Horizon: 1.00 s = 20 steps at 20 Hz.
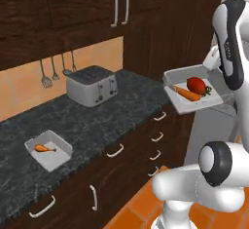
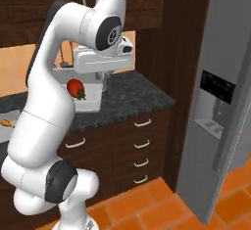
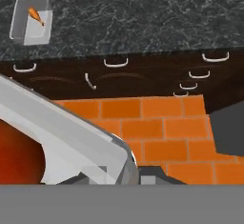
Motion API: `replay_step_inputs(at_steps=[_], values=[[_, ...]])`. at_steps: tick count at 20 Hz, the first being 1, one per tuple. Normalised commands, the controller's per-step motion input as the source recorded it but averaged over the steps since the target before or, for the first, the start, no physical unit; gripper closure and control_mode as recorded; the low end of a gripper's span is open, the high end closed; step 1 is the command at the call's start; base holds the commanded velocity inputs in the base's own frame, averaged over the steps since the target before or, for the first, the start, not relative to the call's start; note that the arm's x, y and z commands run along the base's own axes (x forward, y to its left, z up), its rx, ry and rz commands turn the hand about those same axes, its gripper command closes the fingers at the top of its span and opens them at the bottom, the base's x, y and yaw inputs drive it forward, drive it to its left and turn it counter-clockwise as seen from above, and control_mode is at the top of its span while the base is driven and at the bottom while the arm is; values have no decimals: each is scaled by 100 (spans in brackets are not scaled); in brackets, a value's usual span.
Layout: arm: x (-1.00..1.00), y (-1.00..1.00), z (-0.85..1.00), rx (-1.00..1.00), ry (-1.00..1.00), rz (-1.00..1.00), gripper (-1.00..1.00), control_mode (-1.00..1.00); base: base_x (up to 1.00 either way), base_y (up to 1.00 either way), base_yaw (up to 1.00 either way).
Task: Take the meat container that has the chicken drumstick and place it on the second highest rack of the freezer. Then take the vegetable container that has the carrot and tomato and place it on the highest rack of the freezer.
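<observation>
Up off the table, the hand is clamped on the vegetable container rim, so I'd keep it level or the tomato rolls.

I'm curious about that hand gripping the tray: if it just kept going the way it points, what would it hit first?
Apart from the tray clamped in the gripper, probably the orange tiled floor by the drawer fronts; the hand view looks down at it, though depth is unclear.

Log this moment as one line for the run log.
hand: shut on vegetable container | carrot, tomato: inside, lifted off counter | meat container with chicken drumstick: on counter
</observation>
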Motion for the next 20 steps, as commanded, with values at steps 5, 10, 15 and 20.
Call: replay_step_inputs(at_steps=[5,10,15,20], values=[[0,0,0,0,0,0,100,100,0,0,-70],[0,0,0,0,0,0,100,100,0,0,-68],[0,0,0,0,0,0,100,100,0,-15,-63],[0,0,0,0,0,0,100,100,-5,-19,-48]])
